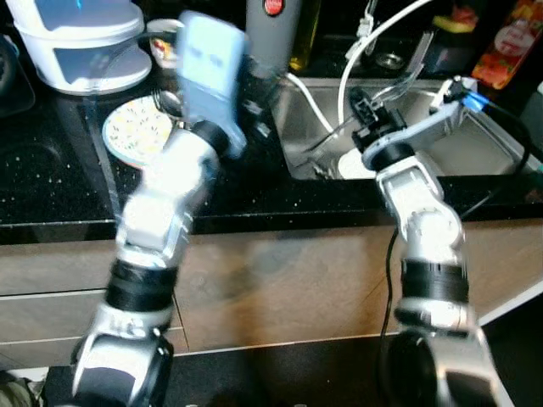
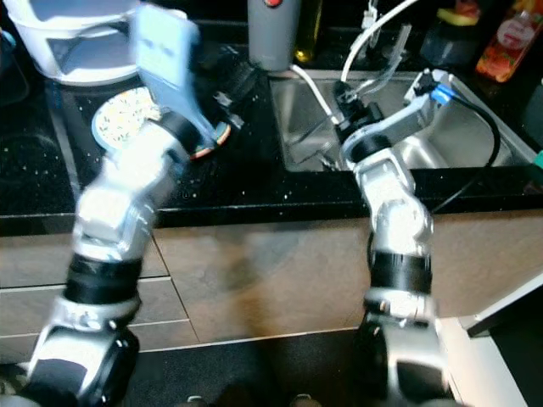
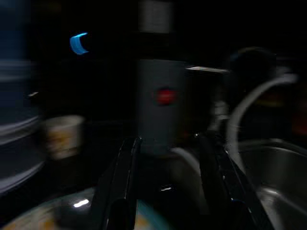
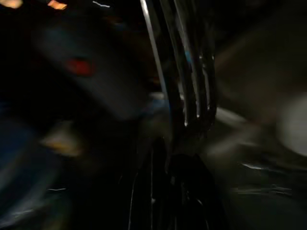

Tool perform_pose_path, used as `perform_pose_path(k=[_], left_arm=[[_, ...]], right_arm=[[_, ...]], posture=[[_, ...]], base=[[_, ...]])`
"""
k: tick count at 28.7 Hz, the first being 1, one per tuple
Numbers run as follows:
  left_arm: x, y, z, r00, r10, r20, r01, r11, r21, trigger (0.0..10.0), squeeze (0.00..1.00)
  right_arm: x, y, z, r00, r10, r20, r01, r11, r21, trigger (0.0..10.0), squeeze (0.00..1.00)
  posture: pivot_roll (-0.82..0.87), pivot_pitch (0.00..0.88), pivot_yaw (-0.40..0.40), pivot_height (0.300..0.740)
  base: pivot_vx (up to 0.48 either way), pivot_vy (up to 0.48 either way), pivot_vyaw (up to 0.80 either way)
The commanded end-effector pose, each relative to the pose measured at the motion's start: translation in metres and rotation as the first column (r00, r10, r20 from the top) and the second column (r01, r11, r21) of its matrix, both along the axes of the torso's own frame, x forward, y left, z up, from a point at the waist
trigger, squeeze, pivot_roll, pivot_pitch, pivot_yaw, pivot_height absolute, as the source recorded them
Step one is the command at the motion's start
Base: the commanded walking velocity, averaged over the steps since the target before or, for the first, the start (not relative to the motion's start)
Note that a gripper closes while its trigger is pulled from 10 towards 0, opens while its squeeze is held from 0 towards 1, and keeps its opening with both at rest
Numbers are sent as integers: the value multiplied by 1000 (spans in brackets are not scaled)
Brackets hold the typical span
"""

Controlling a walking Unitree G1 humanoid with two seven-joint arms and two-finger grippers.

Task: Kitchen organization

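On the black speckled stone countertop [image 1: 51, 182] in front of you, a round plate with a pale speckled pattern [image 1: 136, 129] is lying, with a metal spoon [image 1: 167, 103] resting at its far edge. Your left gripper [image 3: 168, 191] is hovering above and beyond the far right edge of that plate, and its two long black fingers [image 3: 120, 187] are standing apart with nothing between them. The plate is lying lower than the fingers, not gripped. Beyond the fingers a tall grey cylinder with a round red button [image 1: 271, 30] is standing upright at the back of the counter, just beside the stainless steel sink [image 1: 314, 127]. Any writing on it is too blurred to read. A small cream-coloured cup [image 3: 62, 135] is standing to one side of it, and a large white appliance with a rounded lid [image 1: 81, 42] is sitting at the far left of the counter.

Your right gripper [image 1: 366, 103] is reaching over the sink basin, holding a metal fork near a white cable [image 1: 361, 59] that is looping above it. The right fingers are closed on the fork, though the right wrist view is dark and smeared. Something white [image 1: 355, 164] is lying in the sink bottom under the right arm. At the far right, a bottle with a red and orange label [image 1: 507, 42] is standing behind the sink; its label is unreadable.
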State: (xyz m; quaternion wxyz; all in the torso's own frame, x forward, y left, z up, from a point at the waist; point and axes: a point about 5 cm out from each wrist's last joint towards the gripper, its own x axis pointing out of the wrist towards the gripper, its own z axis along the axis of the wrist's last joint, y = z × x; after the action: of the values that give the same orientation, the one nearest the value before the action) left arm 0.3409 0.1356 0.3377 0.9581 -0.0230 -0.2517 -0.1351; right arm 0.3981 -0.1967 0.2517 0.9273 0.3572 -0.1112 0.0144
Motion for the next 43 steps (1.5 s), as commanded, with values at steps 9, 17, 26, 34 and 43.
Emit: perform_pose_path(k=[9, 17, 26, 34, 43], left_arm=[[3, -9, -10, 999, -13, -49, 13, 1000, 3, 10000, 0], [3, -7, -9, 997, -19, -81, 18, 1000, -11, 10000, 0], [4, -10, -11, 996, -19, -90, 19, 1000, -1, 10000, 0], [18, 8, -30, 950, 215, -224, -174, 967, 188, 10000, 0], [28, 18, -37, 907, 248, -342, -193, 963, 187, 10000, 0]], right_arm=[[10, -3, -37, 971, -161, -177, 121, 969, -216, 10000, 0], [13, 23, -56, 974, -76, -215, 1, 943, -332, 10000, 1000], [15, 25, 11, 991, -23, 130, 69, 929, -363, 10000, 0], [-20, 39, 63, 896, 83, 437, 70, 944, -322, 10000, 0], [-60, 68, 59, 838, 233, 493, -85, 949, -303, 10000, 0]], posture=[[189, 100, -90, 740], [190, 99, -92, 740], [176, 97, -87, 740], [168, 100, -80, 740], [156, 98, -79, 740]], base=[[0, 0, 0], [0, 0, 0], [0, 0, 0], [0, 0, 0], [0, 0, 0]])
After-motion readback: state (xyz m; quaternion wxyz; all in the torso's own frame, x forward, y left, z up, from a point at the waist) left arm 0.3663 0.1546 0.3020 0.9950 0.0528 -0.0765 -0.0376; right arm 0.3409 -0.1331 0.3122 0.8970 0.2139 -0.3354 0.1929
